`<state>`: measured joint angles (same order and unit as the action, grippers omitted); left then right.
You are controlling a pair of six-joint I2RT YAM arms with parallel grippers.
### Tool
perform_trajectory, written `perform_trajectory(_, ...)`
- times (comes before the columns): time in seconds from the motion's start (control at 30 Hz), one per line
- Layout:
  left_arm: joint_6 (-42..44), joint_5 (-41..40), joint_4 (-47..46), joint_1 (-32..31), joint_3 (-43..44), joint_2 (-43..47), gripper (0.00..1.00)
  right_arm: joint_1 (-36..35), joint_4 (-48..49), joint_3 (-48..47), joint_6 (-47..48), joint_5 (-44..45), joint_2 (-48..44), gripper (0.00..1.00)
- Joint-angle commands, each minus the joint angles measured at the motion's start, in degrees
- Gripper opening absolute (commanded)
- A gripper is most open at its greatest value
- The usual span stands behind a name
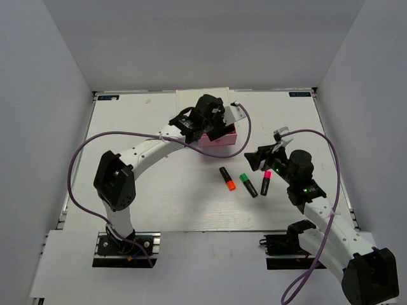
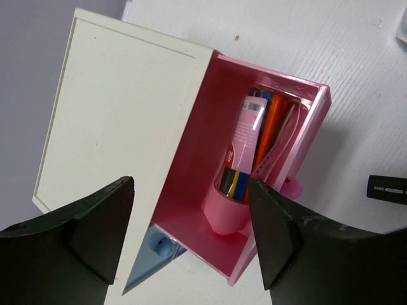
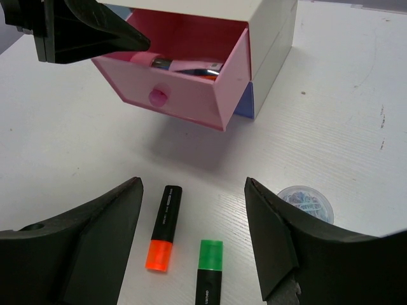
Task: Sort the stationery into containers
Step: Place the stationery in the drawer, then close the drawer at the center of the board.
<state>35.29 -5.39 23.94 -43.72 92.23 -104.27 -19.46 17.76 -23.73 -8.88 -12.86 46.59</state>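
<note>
The white drawer chest (image 1: 198,101) stands at the back. Its pink drawer (image 1: 219,140) is pulled open; the blue drawer (image 3: 245,105) under it is shut. In the left wrist view the pink translucent cup (image 2: 236,168) lies inside the pink drawer (image 2: 197,146) with pens in it. My left gripper (image 1: 213,119) hovers open and empty over that drawer. The orange marker (image 1: 227,178), green marker (image 1: 248,185) and pink marker (image 1: 266,183) lie on the table. My right gripper (image 1: 262,159) is open and empty above them, with the orange marker (image 3: 164,229) and green marker (image 3: 208,270) well below its fingers. A small whitish-grey piece (image 1: 280,134) sits to its right.
In the right wrist view that whitish piece is a small round clear tub of paper clips (image 3: 306,202) on the table right of the markers. The blue drawer's knob (image 2: 162,246) shows under the pink drawer. White walls enclose the table on three sides.
</note>
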Motion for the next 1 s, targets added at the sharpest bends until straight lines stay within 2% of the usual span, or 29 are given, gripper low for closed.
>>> perform_trajectory(0.0, -0.7, -1.2, -1.7, -0.3, 0.8, 2.7, 0.83, 0.3, 2.2, 0.0, -0.4, -0.9, -0.4, 0.71)
perform_trajectory(0.13, -0.7, -1.2, -1.7, -0.9, 2.0, 3.3, 0.84, 0.4, 2.9, 0.1, -0.5, -1.9, -0.4, 0.69)
perform_trajectory(0.23, -2.5, -0.6, -1.7, -0.9, 3.0, 4.8, 0.79, 0.3, 5.2, 0.7, 0.4, -4.2, -0.4, 0.55)
perform_trajectory(0.27, -3.0, -0.6, -2.3, -0.9, 3.7, 5.3, 0.74, 0.2, 6.0, 1.1, 1.2, -6.1, -0.1, 0.37)
perform_trajectory(0.3, -4.6, -0.6, -2.8, -0.9, 3.8, 5.9, 0.68, 0.4, 9.6, 1.4, 2.3, -9.2, 0.1, 0.3)
perform_trajectory(0.33, -5.8, -0.6, -3.4, -0.9, 3.8, 7.5, 0.5, 0.4, 11.1, 2.8, 3.0, -11.3, 0.3, 0.25)
perform_trajectory(0.37, -7.3, -1.6, -3.9, -0.9, 3.2, 8.5, 0.41, 0.1, 12.5, 3.2, 5.4, -15.8, 2.0, 0.2)
perform_trajectory(0.43, -13.7, -2.3, -5.0, -0.9, 2.0, 10.8, 0.24, 0.0, 16.1, 3.6, 8.6, -24.1, 5.1, 0.19)
perform_trajectory(0.47, -16.5, -3.2, -5.8, -0.2, -0.1, 14.1, 0.14, -0.1, 16.9, 3.4, 13.4, -29.0, 8.0, 0.17)
perform_trajectory(0.53, -23.4, -5.2, -8.8, -0.2, -4.0, 18.2, 0.13, 0.0, 16.4, 1.1, 15.9, -34.8, 12.4, 0.13)
perform_trajectory(0.63, -31.2, -7.9, -12.5, -0.2, -14.4, 27.6, 0.38, -0.2, 12.3, -3.1, 23.0, -38.5, 20.4, 0.09)
perform_trajectory(0.67, -37.1, -9.0, -13.0, -0.2, -19.8, 30.0, 0.54, -0.2, 11.8, -6.5, 25.6, -38.0, 21.9, 0.09)
perform_trajectory(0.73, -42.7, -12.2, -13.7, 0.3, -25.5, 37.2, 0.66, -0.1, 11.9, -8.4, 27.8, -36.1, 27.3, 0.09)
perform_trajectory(0.77, -49.1, -14.9, -14.3, 0.3, -31.1, 39.6, 0.76, -0.3, 11.9, -11.7, 30.0, -34.6, 28.2, 0.1)
perform_trajectory(0.83, -54.8, -16.5, -15.3, 0.3, -39.8, 44.4, 0.81, -0.4, 11.7, -14.8, 31.2, -32.1, 32.8, 0.1)
perform_trajectory(0.87, -59.3, -16.5, -16.5, 0.3, -42.4, 48.7, 0.82, -0.5, 10.8, -17.1, 33.0, -30.5, 35.0, 0.1)
perform_trajectory(0.97, -66.9, -17.8, -16.5, 0.3, -50.5, 53.8, 0.84, -1.1, 9.1, -21.0, 36.2, -26.3, 40.2, 0.12)
